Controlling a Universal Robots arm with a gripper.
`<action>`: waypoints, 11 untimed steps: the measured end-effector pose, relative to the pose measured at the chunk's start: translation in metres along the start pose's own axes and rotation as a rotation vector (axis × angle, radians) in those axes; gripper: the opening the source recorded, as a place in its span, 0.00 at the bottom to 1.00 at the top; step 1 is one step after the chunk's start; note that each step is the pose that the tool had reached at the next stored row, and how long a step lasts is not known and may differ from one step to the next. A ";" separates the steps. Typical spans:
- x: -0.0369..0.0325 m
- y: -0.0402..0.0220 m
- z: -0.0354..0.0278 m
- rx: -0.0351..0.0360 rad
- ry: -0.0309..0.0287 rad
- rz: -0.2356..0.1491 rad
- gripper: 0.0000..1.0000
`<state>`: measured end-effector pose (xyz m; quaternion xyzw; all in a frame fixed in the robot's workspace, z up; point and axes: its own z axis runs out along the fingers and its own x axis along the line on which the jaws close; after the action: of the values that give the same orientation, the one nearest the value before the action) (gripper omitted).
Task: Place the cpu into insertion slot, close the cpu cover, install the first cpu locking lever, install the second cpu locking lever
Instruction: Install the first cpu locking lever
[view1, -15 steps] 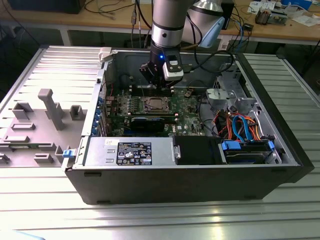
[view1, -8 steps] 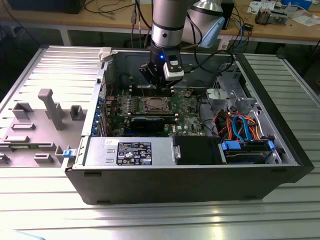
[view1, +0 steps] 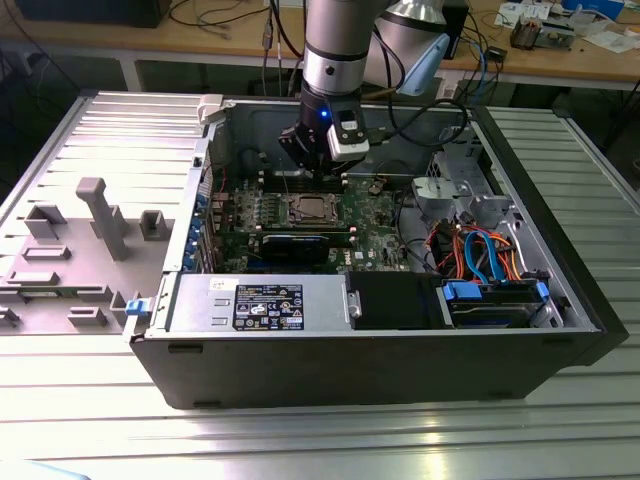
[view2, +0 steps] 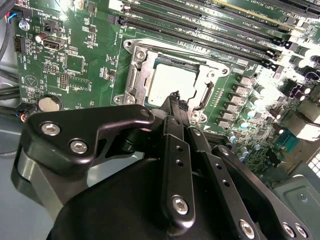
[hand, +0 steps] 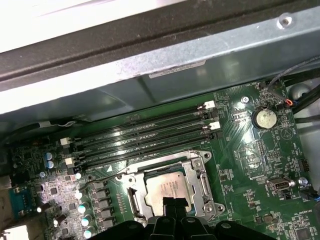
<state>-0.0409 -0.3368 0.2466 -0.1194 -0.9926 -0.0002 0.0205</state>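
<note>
Black metal gripper: fingers pressed together, nothing pinched, tip just above the flat silvery square cpu. Chip sits in the shiny-rimmed square insertion slot, thin silver-frame cpu cover down over it, prob. pinning it flat.

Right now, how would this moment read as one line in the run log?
cpu seated | cpu cover down around it | gripper over cover edge, jaws shut, empty

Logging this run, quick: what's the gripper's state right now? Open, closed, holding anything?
Gripper: closed, fingertips together, nothing visible between them, tip just above the cpu.
</note>
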 end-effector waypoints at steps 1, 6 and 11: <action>0.0000 0.0000 0.0000 0.0001 0.0000 -0.002 0.11; 0.0000 0.0000 0.0000 0.0005 -0.0001 -0.012 0.11; 0.0000 0.0000 0.0000 0.0010 -0.0002 -0.024 0.11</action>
<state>-0.0409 -0.3368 0.2466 -0.1076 -0.9940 0.0000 0.0204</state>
